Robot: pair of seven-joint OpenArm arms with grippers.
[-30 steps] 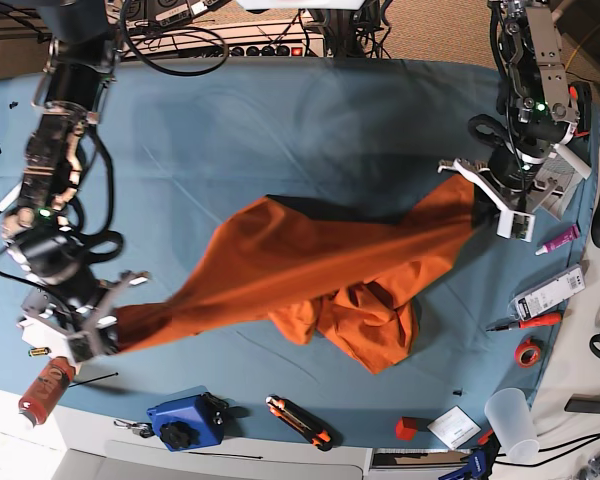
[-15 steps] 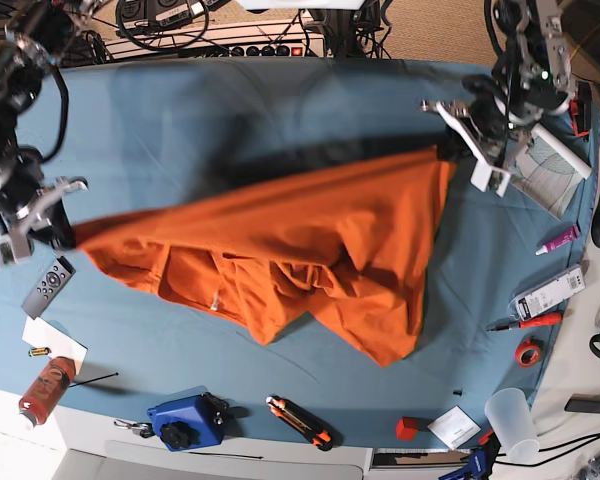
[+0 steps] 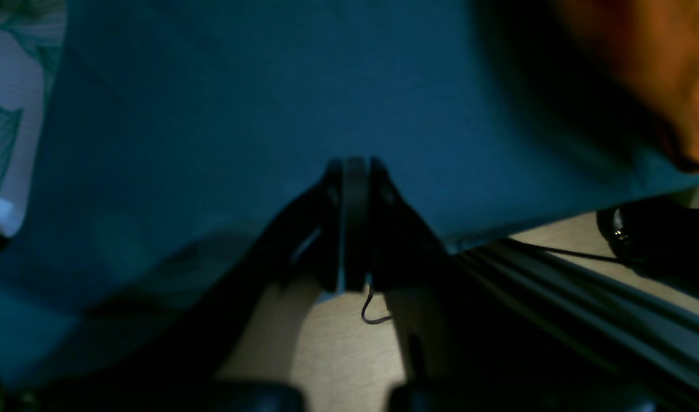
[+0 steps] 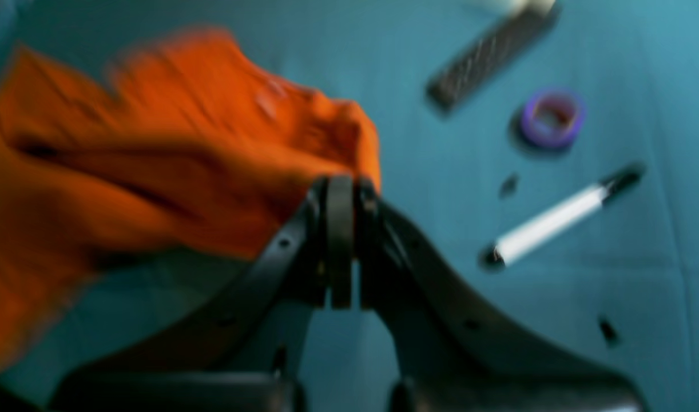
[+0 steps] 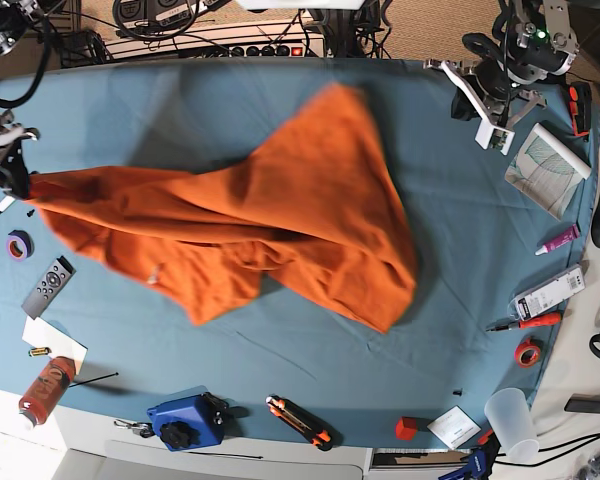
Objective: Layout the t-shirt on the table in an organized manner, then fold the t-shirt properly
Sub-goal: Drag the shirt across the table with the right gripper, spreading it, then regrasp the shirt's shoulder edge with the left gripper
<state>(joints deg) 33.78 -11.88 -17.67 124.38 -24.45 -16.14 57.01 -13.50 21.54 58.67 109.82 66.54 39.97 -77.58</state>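
The t-shirt [image 5: 280, 230] is seen spread loosely over the middle of the bench [image 5: 460, 250], rumpled and not flat, with one peak raised toward the far edge and a long tail drawn out to its base-view left end. That end is pinched by the right fingers [image 4: 341, 240], which are pressed together on the orange cloth. In the base view these fingers [image 5: 8, 168] are found at the very tip of that tail.

The left fingers [image 3: 355, 217] are seen pressed together with nothing between them. They are held well apart from the t-shirt, beyond its far right side and over the bench corner [image 5: 477, 97].

Few containers are in view. A clear plastic cup [image 5: 508, 420] sits overturned well off the t-shirt's near right corner, and what it holds cannot be told. A blue case [image 5: 185, 422] lies shut past the t-shirt's near edge, its contents hidden. A red can [image 5: 42, 390] lies on its side off the near left of the t-shirt.

A purple tape roll [image 5: 18, 244] and a remote [image 5: 48, 286] are seen just below the t-shirt's left tail.
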